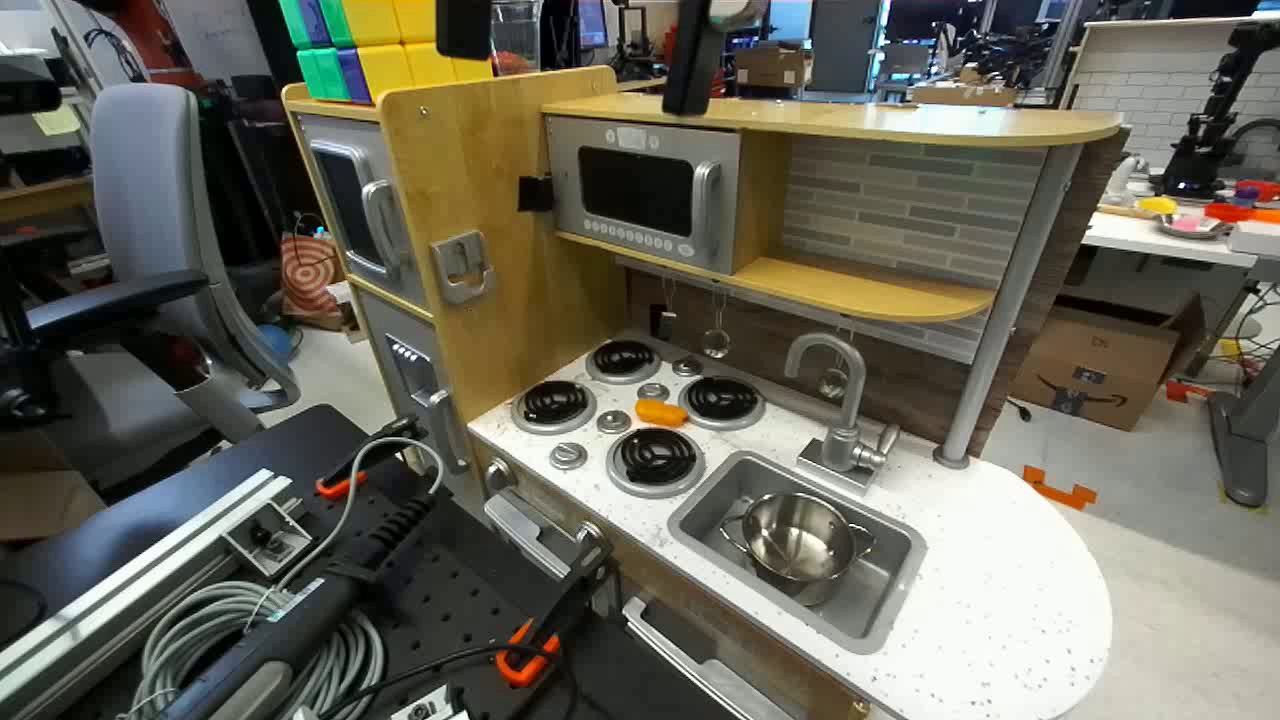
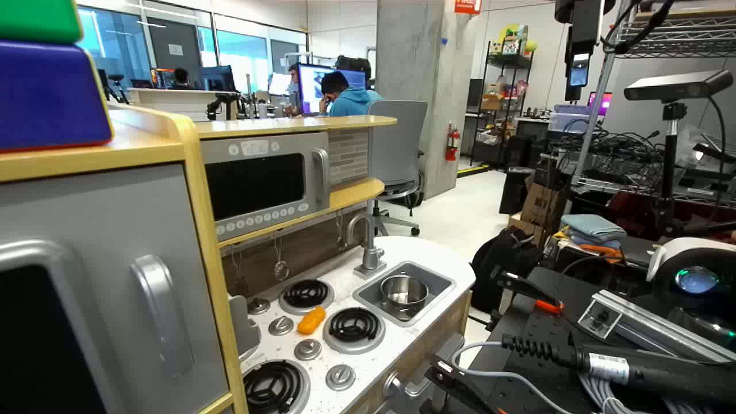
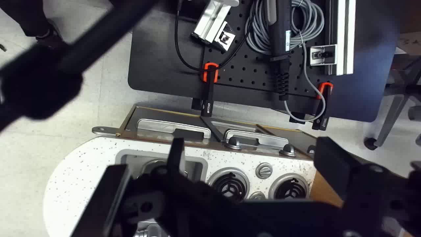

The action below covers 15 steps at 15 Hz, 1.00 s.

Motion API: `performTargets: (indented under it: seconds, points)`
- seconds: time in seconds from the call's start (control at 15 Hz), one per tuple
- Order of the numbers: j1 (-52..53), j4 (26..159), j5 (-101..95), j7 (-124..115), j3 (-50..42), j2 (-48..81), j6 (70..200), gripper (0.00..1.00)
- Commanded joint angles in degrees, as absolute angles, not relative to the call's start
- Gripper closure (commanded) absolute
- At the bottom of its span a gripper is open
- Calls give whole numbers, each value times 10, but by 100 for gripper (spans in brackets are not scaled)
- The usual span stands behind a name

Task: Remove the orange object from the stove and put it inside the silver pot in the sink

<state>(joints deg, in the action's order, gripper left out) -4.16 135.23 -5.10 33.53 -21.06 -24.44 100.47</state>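
The orange object (image 1: 661, 412) lies on the white stove (image 1: 580, 482) between the burners and beside the knobs. It also shows in an exterior view (image 2: 311, 321). In the wrist view it is hidden behind the gripper. The shiny silver pot (image 1: 800, 548) stands upright in the grey sink (image 1: 905, 575); the pot also shows in an exterior view (image 2: 404, 292). In the wrist view, only part of the pot (image 3: 152, 164) shows. My gripper (image 1: 575, 75) is high above the toy kitchen. In the wrist view the gripper (image 3: 250, 146) has its fingers wide apart, with nothing between them.
A curved faucet (image 1: 845, 400) rises behind the sink. A shelf with a toy microwave (image 1: 640, 190) overhangs the counter's back. A tall wooden panel (image 1: 500, 150) borders the stove. A black table (image 1: 470, 570) with cables and clamps stands in front of the counter.
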Motion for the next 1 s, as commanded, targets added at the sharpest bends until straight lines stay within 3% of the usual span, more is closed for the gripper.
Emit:
performTargets:
  seconds: [0.0,0.4,0.93]
  points:
    - [-56,1352,-46,340,-198,-242,1004,0]
    - [-49,1361,-20,316,-187,-168,1046,0]
    - [-22,1348,151,261,-117,-42,1252,0]
